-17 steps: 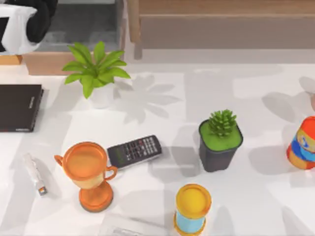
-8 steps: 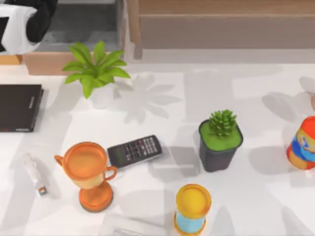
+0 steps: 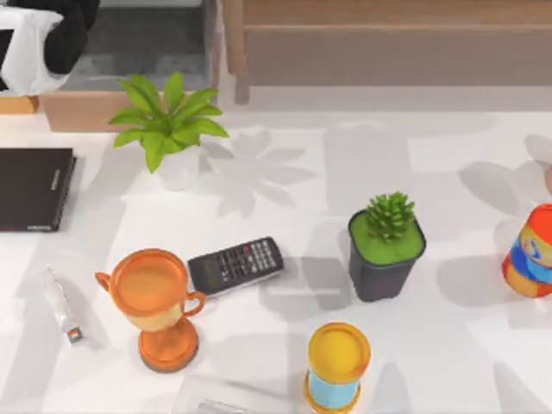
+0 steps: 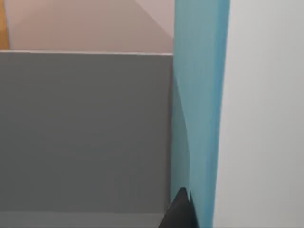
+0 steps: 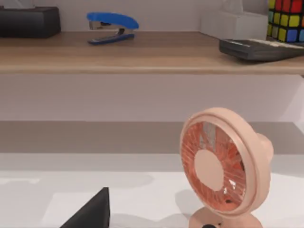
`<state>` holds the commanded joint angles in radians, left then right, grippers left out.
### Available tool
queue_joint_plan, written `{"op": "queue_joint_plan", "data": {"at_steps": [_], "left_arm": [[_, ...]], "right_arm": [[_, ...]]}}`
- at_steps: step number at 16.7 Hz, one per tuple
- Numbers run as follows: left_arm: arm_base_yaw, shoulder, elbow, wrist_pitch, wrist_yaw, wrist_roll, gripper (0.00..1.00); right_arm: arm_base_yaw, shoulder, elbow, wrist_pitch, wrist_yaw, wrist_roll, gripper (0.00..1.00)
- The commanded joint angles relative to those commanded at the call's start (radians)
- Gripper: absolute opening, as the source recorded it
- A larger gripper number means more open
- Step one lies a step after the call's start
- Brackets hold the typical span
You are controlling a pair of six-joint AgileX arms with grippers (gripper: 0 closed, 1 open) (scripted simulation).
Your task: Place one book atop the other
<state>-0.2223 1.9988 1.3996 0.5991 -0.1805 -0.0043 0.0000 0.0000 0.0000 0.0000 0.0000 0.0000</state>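
The other book, flat and black with pale lettering (image 3: 33,188), lies on the white table at the left edge. At the top left corner my left gripper (image 3: 62,34) hangs high above the table's back edge, shut on a white-edged block (image 3: 26,56), the one book. The left wrist view shows that book's light-teal cover (image 4: 199,109) upright against a dark fingertip (image 4: 180,213), lifted in front of a grey cabinet. In the right wrist view a dark part of my right gripper (image 5: 92,213) sits low over the table, well away from both books.
A leafy plant in a white pot (image 3: 171,129) stands right of the black book. Nearer the front are a white tube (image 3: 60,304), an orange trophy (image 3: 155,302), a black calculator (image 3: 235,265), a succulent pot (image 3: 386,246), a yellow-topped can (image 3: 337,362) and a colourful can (image 3: 530,252). A pink fan (image 5: 221,168) faces my right wrist.
The left gripper with the white-edged book has shifted slightly left and back at the top left corner. Everything on the table has stayed put.
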Motion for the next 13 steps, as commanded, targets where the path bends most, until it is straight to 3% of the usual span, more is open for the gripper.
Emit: {"op": "queue_joint_plan", "data": {"at_steps": [10, 13], "left_arm": [[0.000, -0.032, -0.017, -0.015, -0.004, 0.002, 0.00], [0.006, -0.084, -0.058, 0.010, 0.035, 0.064, 0.00]], "right_arm": [[0.000, 0.000, 0.000, 0.000, 0.000, 0.000, 1.00], [0.000, 0.000, 0.000, 0.000, 0.000, 0.000, 1.00]]}}
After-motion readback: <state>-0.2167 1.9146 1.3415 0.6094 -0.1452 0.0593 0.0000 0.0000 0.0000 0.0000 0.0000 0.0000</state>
